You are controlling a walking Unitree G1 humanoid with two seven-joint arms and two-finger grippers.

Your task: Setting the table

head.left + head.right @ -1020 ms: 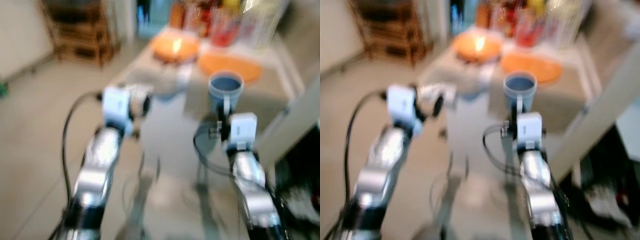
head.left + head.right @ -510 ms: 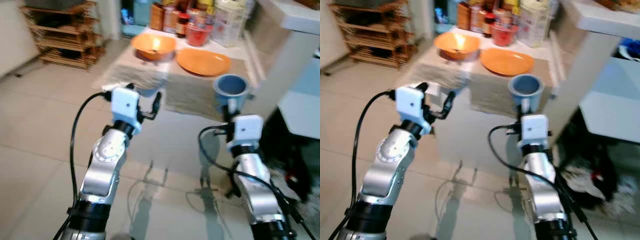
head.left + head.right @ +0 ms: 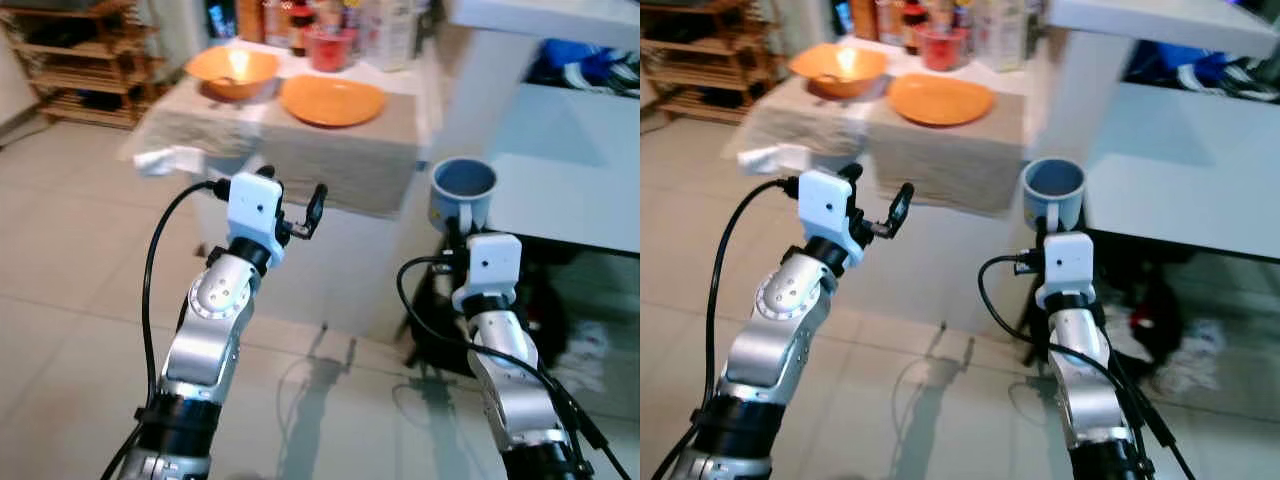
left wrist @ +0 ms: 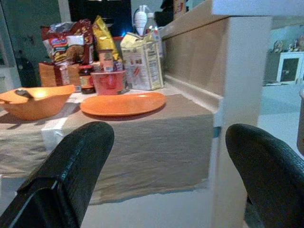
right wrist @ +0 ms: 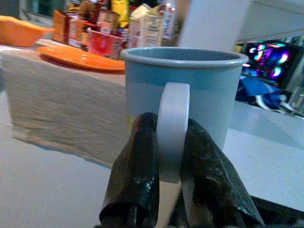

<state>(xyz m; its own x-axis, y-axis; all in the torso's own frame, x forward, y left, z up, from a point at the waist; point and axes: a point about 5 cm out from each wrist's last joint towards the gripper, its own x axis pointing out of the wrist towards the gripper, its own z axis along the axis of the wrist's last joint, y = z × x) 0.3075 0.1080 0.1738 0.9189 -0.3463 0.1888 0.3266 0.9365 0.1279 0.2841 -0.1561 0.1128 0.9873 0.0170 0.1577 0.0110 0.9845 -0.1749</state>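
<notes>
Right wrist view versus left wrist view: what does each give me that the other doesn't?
Right wrist view alone: the right gripper shut on the handle of the blue mug, held upright, plus a white surface behind with blue cloth.

Left wrist view alone: the left gripper open and holding nothing, facing the cloth-covered table, and the white counter post.

Both: the orange plate, the orange bowl, the red cup and the carton.

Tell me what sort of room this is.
Most likely a home kitchen or dining corner: a cloth-covered table carries an orange plate and an orange bowl, with jars and food cartons behind.
</notes>
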